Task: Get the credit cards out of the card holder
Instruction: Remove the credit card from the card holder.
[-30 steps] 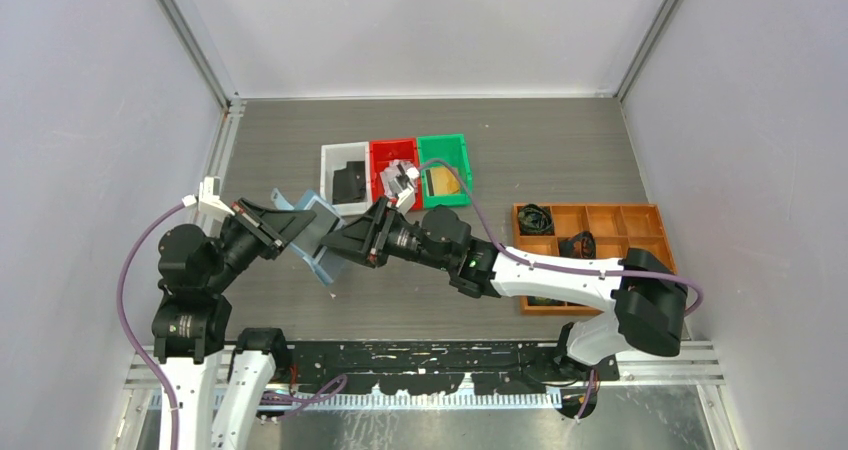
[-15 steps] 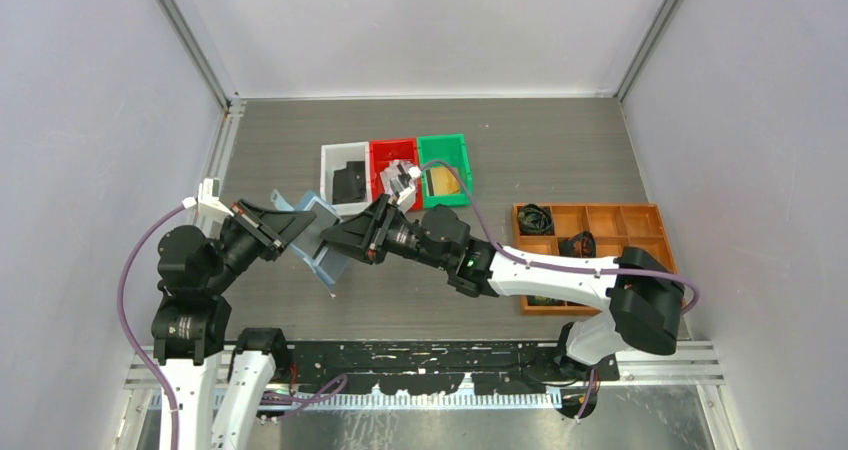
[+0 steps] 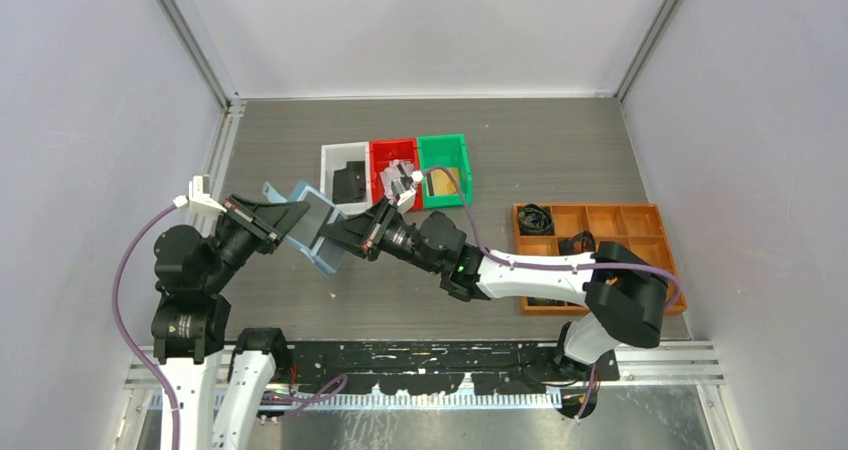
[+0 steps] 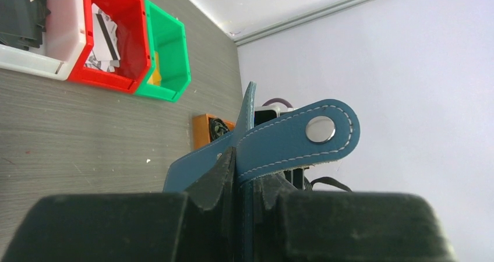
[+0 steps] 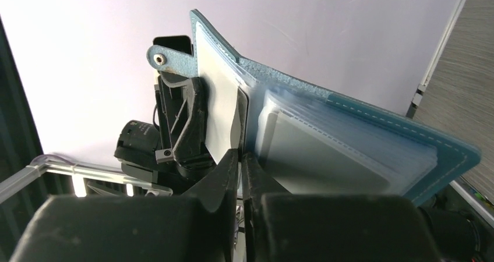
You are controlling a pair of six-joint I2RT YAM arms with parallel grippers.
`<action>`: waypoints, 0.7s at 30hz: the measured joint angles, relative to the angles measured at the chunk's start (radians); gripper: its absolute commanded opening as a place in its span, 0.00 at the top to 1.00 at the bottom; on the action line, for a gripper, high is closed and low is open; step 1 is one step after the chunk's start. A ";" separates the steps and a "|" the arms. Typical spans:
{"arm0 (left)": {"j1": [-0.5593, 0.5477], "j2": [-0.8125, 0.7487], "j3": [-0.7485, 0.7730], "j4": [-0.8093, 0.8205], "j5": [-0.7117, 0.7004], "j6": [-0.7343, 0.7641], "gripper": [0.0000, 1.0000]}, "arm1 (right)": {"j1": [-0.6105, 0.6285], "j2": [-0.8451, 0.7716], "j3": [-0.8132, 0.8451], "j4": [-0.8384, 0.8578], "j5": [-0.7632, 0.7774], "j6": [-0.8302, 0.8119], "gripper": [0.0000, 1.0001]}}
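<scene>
Top view with two wrist views. The card holder (image 3: 325,258) is held off the table (image 3: 540,150) left of the frame's centre, open, between the two grippers. The left gripper (image 3: 298,220) comes in from the left and is clamped on the holder's outer cover. In the left wrist view its fingers (image 4: 215,183) press flat against the blue leather, and the snap tab (image 4: 320,129) stands up above them. The right gripper (image 3: 336,238) reaches in from the right. In the right wrist view its jaws are drawn to a thin slit on a thin dark leaf (image 5: 242,119) inside the holder's fold, beside the clear sleeves (image 5: 326,154). Whether that leaf is a card or a sleeve cannot be told. Above the holder, at upper centre, three bins stand side by side and touching, each containing something: a black folded item in the white bin (image 3: 328,165), silver-grey cards (image 3: 400,180) in the red bin (image 3: 377,160), and a gold one (image 3: 446,182) in the green bin (image 3: 444,142). At right, well apart, an orange compartment tray (image 3: 600,208) holds coiled black cables (image 3: 535,218).
</scene>
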 measured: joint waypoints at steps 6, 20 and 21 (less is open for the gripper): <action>0.000 0.000 0.003 0.002 -0.025 0.001 1.00 | 0.006 0.027 -0.035 0.134 0.014 0.006 0.99; -0.006 -0.008 0.005 -0.068 -0.060 0.003 1.00 | 0.043 0.033 -0.127 0.317 0.065 0.024 0.68; -0.006 -0.008 0.005 -0.068 -0.060 0.002 1.00 | 0.043 0.033 -0.127 0.301 0.065 0.024 0.64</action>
